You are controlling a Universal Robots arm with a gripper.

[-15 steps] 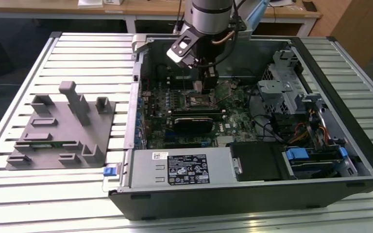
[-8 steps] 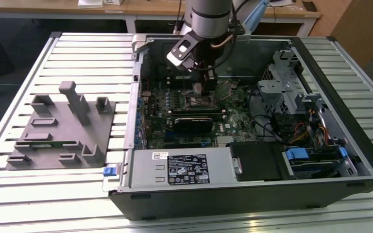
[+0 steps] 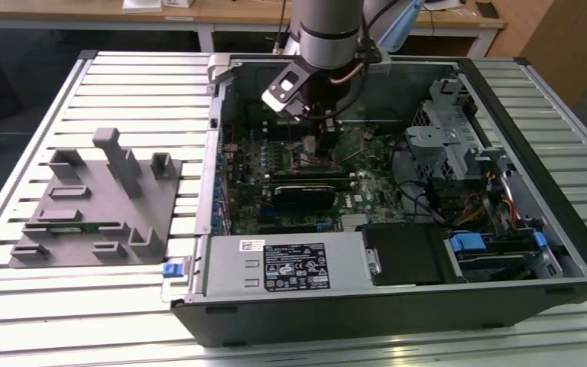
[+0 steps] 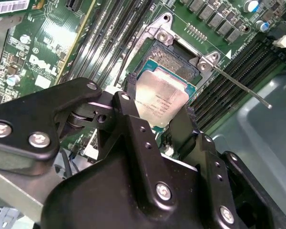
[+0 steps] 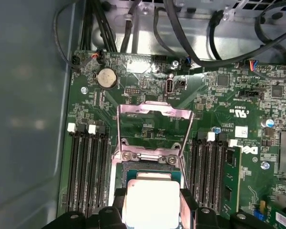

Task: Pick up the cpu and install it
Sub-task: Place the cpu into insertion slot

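The cpu (image 4: 163, 98) is a flat square chip with a silvery top. My gripper (image 4: 159, 102) is shut on it, one black finger (image 4: 130, 86) against each of two opposite edges. The chip hangs just over the black motherboard socket (image 4: 174, 59), partly covering it and slightly offset. In the first wrist view the cpu (image 5: 152, 200) sits between the fingers of the gripper (image 5: 152, 206), below the socket's open metal frame (image 5: 155, 112). In the exterior view the gripper (image 3: 319, 144) reaches down into the open computer case (image 3: 538, 191) over the middle of the board.
Memory slots (image 5: 88, 167) flank the socket on both sides. The socket lever (image 4: 238, 86) sticks out sideways. Cables (image 5: 190, 38) run along the case wall. A drive cage (image 3: 457, 130) and power supply (image 3: 288, 264) stand inside the case. A grey plastic fixture (image 3: 100, 206) lies on the slatted table at the exterior view's left.
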